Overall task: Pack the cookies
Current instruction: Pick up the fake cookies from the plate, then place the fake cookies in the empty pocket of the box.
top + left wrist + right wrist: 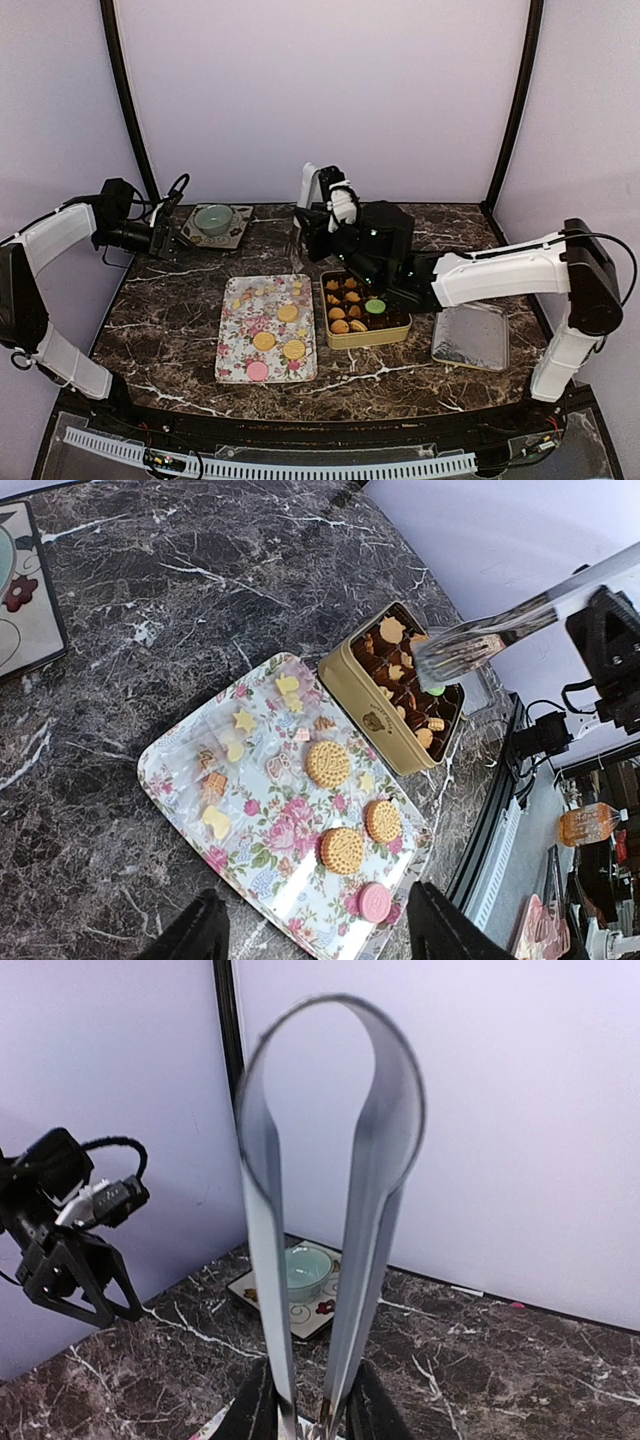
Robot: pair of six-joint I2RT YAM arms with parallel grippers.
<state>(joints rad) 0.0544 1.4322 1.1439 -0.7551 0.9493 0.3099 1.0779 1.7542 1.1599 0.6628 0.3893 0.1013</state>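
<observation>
Three round golden cookies [288,312] and a pink one [257,371] lie on the flower-patterned tray [228,345], with small wrapped pieces at its far end. The gold tin [365,340] beside it holds more cookies, a green one [375,306] among them. My right gripper [312,1415] is shut on metal tongs [385,1160], whose loop end points up. In the left wrist view the tongs' tips [432,662] hang over the tin [365,695], just above the green cookie [437,689]. My left gripper [315,935] is open, empty and raised at the table's far left [170,240].
A pale green bowl [213,218] sits on a patterned square plate at the back left. A silver rectangular lid [470,338] lies right of the tin. Purple walls with black posts enclose the marble table.
</observation>
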